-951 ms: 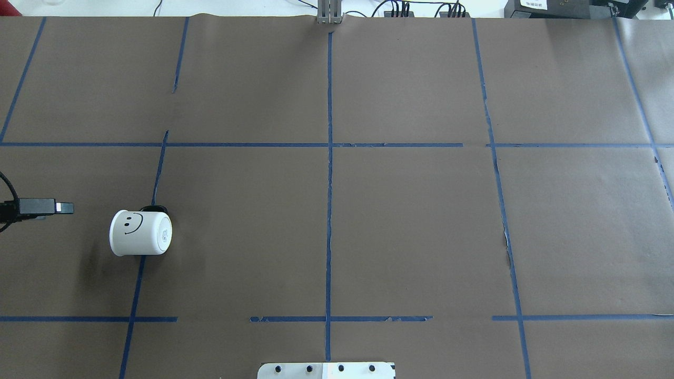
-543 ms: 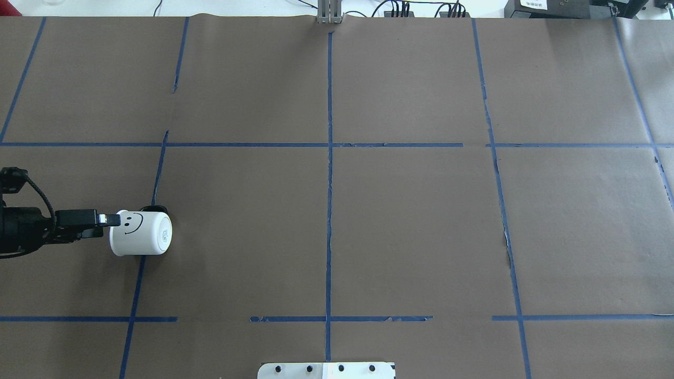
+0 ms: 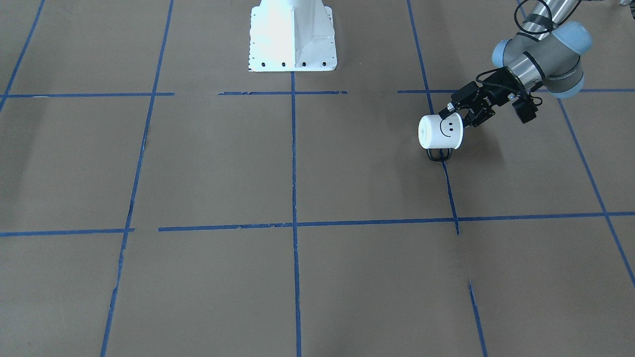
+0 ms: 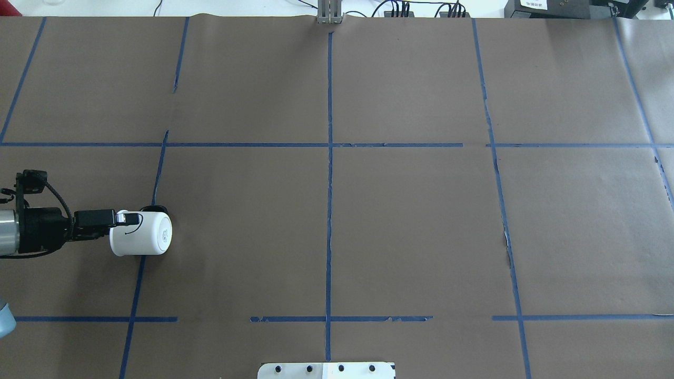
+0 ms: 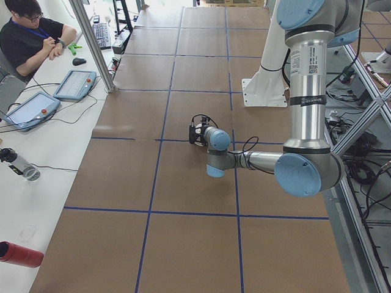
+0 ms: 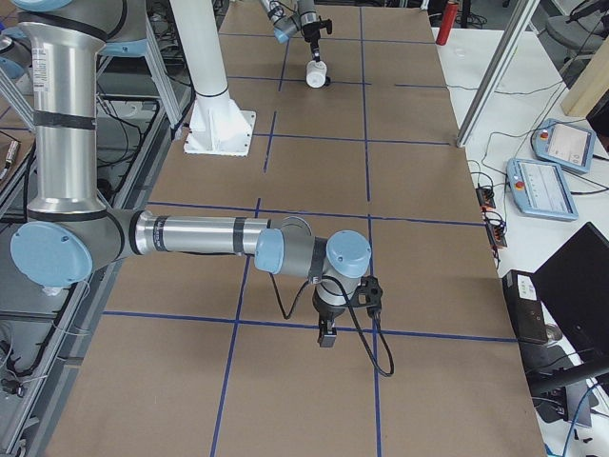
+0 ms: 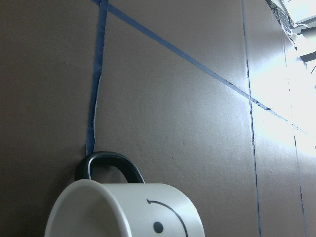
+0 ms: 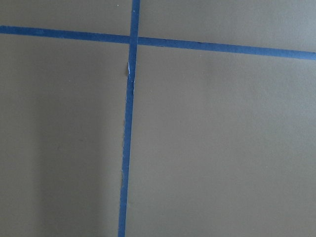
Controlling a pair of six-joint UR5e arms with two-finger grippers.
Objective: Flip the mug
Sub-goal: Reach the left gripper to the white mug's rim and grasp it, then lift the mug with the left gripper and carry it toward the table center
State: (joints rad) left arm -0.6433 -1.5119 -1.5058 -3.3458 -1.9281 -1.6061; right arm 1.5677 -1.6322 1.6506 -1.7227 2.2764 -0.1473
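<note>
Brown table: one mug.

Part of the mug past the wrist view's edge, its face partly beneath the left claw

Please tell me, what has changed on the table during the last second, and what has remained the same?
The left pincer came in from the overhead view's left edge toward the mug, and its tip now overlaps the mug's nearer end. It has not gripped it yet. The mug stayed in place, lying on its side.
</note>
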